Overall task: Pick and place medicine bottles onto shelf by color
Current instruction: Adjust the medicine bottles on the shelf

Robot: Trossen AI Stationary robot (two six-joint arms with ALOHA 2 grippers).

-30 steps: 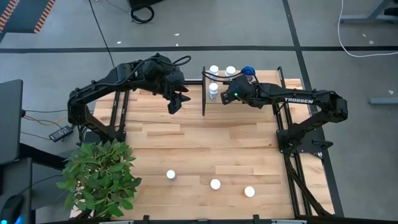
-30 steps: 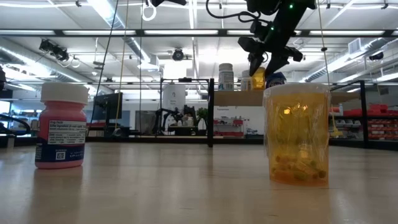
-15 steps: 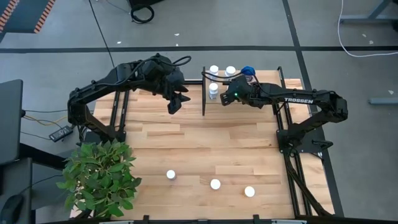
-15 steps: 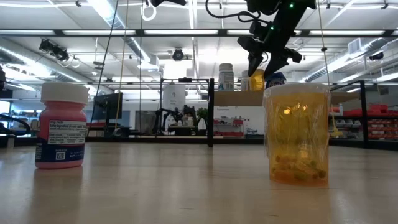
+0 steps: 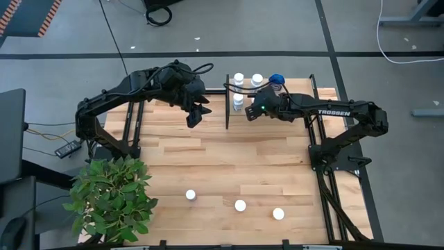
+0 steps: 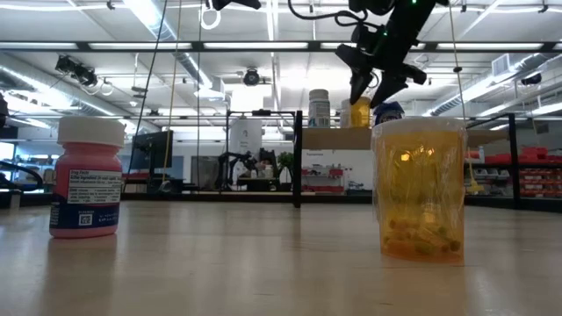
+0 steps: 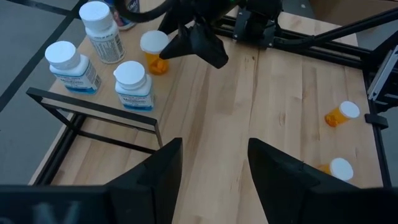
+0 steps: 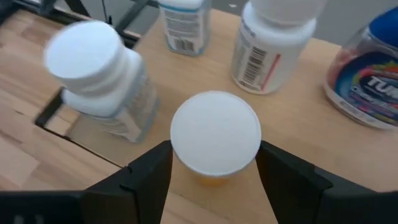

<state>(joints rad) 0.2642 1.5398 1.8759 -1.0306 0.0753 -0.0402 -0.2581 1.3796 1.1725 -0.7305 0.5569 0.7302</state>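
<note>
My right gripper (image 6: 372,88) hangs open over the shelf (image 6: 338,138). Its fingers stand on either side of the white cap of an orange medicine bottle (image 8: 215,130) and just above it. That bottle (image 6: 359,112) stands on its base on the shelf. Three white bottles (image 8: 99,81) (image 8: 185,22) (image 8: 273,43) and a squat blue one (image 8: 367,68) stand around it. My left gripper (image 5: 194,117) waits open above the table, left of the shelf's black rail (image 5: 227,104).
Three more bottles stand near the table's near edge (image 5: 191,195) (image 5: 240,205) (image 5: 278,213); the low view shows a pink one (image 6: 86,180) and an orange one (image 6: 419,189) close up. A green plant (image 5: 111,198) sits at the near left corner.
My right gripper's fingertips have stayed at about the same height by the orange bottle and shifted slightly. The bottle stays standing on the shelf.
</note>
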